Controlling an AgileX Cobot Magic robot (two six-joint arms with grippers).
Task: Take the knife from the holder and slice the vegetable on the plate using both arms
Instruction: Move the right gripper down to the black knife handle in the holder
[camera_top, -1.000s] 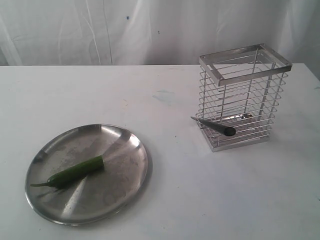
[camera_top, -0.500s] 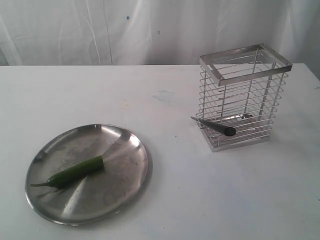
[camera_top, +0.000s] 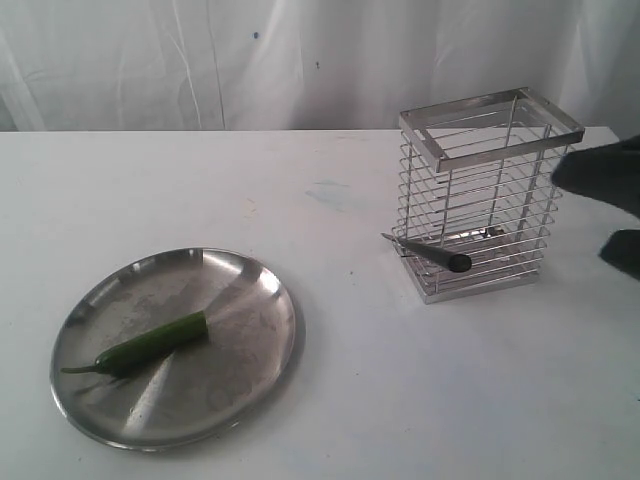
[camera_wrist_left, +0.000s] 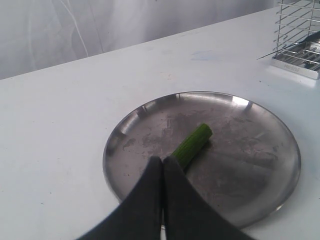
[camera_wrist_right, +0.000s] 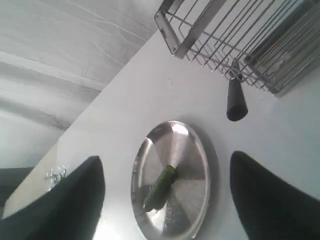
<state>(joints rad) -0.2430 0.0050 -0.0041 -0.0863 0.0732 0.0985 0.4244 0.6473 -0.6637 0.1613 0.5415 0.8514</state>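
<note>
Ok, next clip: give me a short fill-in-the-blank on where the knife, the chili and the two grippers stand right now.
1. The knife pokes through the holder's wire side, its black handle pointing ____ the basket.
2. The vegetable lies on the ____.
3. The left gripper's fingers are ____, off to the side of the plate.
4. The right gripper has its fingers spread ____.

Missing words: outside; plate; together; apart

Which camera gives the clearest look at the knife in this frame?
The exterior view: the knife lies low in the wire basket, its black handle poking out through the wires, with the blade tip showing too. The right wrist view shows mostly the handle. The left wrist view catches only a thin dark sliver at the basket's edge.
</note>
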